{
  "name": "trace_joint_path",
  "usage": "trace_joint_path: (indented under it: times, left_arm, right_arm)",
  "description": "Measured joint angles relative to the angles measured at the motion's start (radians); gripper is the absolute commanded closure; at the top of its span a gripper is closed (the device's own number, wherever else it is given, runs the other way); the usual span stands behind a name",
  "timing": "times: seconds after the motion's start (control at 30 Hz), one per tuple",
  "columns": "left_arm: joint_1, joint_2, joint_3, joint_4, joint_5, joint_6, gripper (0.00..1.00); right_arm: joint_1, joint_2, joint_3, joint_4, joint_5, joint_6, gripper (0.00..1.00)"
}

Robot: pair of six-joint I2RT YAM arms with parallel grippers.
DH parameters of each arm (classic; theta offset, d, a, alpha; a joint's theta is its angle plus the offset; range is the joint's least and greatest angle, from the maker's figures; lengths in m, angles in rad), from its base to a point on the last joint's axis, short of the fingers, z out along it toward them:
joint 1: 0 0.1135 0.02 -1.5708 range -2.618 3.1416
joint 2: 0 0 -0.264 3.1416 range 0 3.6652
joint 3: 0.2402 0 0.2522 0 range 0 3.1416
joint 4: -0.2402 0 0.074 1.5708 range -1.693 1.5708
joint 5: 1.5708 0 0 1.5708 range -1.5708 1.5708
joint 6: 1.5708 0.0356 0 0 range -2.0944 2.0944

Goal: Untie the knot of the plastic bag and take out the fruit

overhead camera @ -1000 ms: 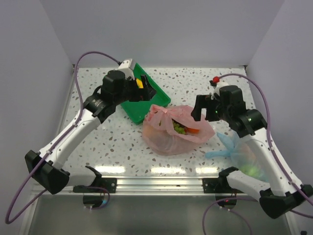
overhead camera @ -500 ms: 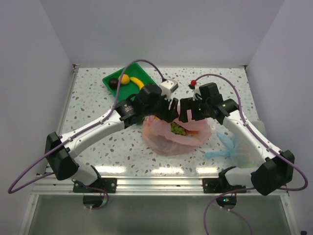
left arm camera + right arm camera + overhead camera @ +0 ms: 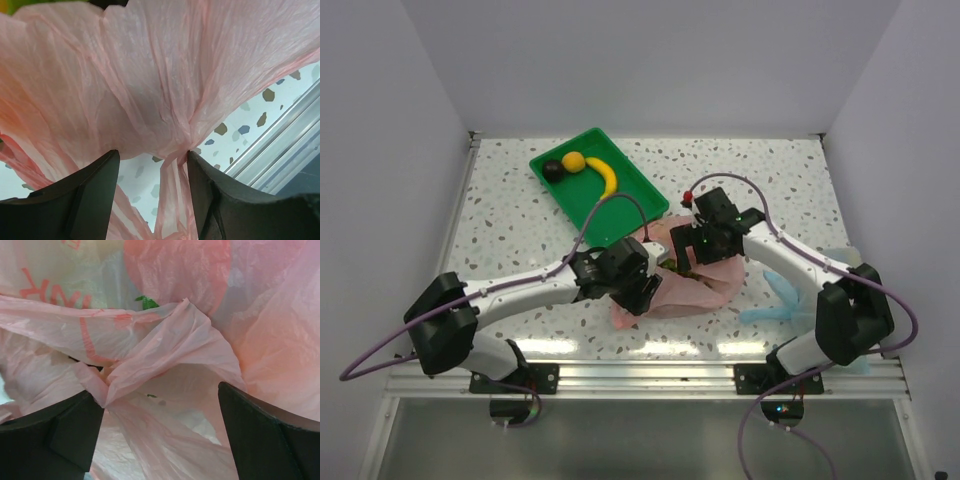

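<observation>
The pink plastic bag (image 3: 705, 285) lies crumpled mid-table. My left gripper (image 3: 648, 292) is at its near left edge and my right gripper (image 3: 682, 250) is pressed into its top. In the left wrist view the left gripper (image 3: 152, 160) is open, and a twisted strand of the bag (image 3: 172, 185) hangs between the fingers, touching the right one. The right gripper (image 3: 157, 395) stands wide open around loose folds of the bag (image 3: 165, 350). A green piece (image 3: 146, 302) shows through the plastic. No clear knot shows.
The green tray (image 3: 630, 205) sits at the back left, holding a near-black round fruit (image 3: 552, 170), a yellow fruit (image 3: 576, 160) and a banana (image 3: 607, 177). The pale blue bag (image 3: 790, 295) lies right of the pink bag, partly under the right arm.
The left arm swung from the tray to the bag's near left edge. The right arm moved in from the right onto the bag's top. The bag now lies flatter.
</observation>
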Motion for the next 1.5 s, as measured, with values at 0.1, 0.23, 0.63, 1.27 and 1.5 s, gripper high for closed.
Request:
trace_joint_path:
  times: [0.1, 0.23, 0.63, 1.27, 1.5]
  left_arm:
    - [0.0, 0.0, -0.027, 0.005, -0.024, -0.016, 0.42]
    - [0.0, 0.005, -0.047, -0.005, -0.058, -0.032, 0.55]
    - [0.0, 0.022, -0.127, -0.069, -0.134, -0.07, 0.72]
    - [0.0, -0.204, -0.081, -0.057, -0.077, -0.163, 0.19]
    - [0.0, -0.225, 0.09, -0.05, -0.066, -0.175, 0.27]
  right_arm:
    - [0.01, 0.002, -0.005, 0.0, 0.069, 0.003, 0.37]
    - [-0.008, 0.002, -0.002, -0.004, 0.175, 0.001, 0.75]
    - [-0.233, 0.011, 0.086, 0.001, 0.207, 0.026, 1.0]
    - [-0.276, -0.153, 0.104, 0.075, 0.124, 0.185, 0.04]
    - [-0.163, -0.356, 0.072, 0.056, 0.176, 0.241, 0.11]
